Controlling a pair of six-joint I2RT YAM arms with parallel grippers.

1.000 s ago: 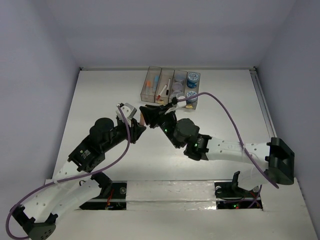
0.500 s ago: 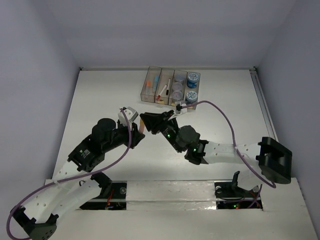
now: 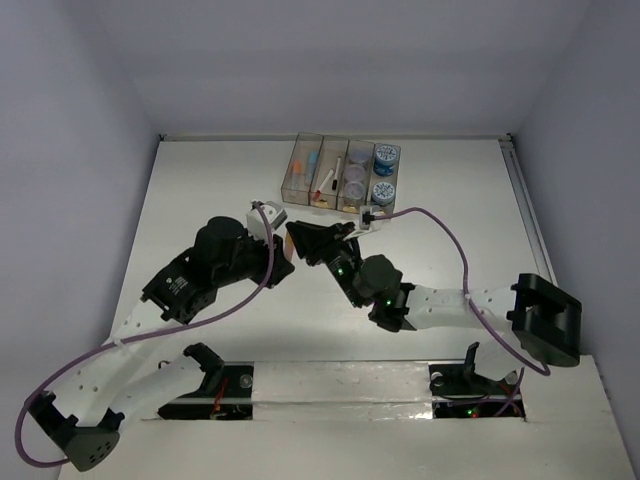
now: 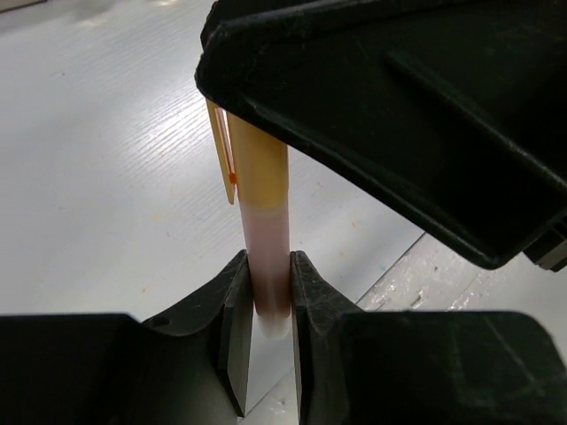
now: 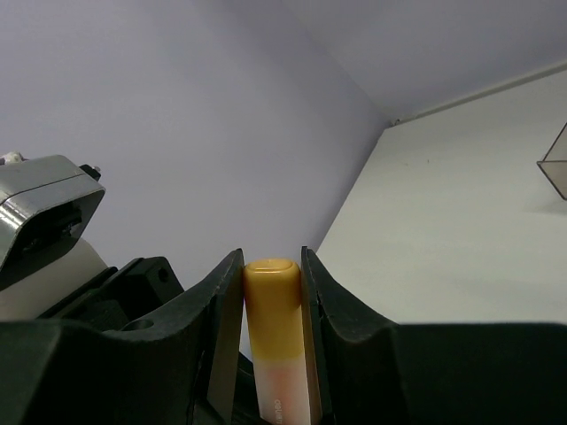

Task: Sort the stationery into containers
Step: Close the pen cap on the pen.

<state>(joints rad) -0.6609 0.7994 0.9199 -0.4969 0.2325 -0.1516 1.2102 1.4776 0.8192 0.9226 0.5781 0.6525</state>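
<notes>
Above white table (image 3: pixel 200 190), left claw (image 4: pixel 266 297) and right claw (image 5: pixel 273 292) (tip-to-tip) clamp one marker (image 4: pixel 262 190).

An orange-capped pink marker (image 4: pixel 264 230) is pinched at both ends, near the four part-filled joined bins (image 3: pixel 297 183).

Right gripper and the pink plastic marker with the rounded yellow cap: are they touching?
Touching. The right wrist view shows the fingers of the right gripper pressed against both sides of the pink marker at its yellow cap, no gap.
</notes>
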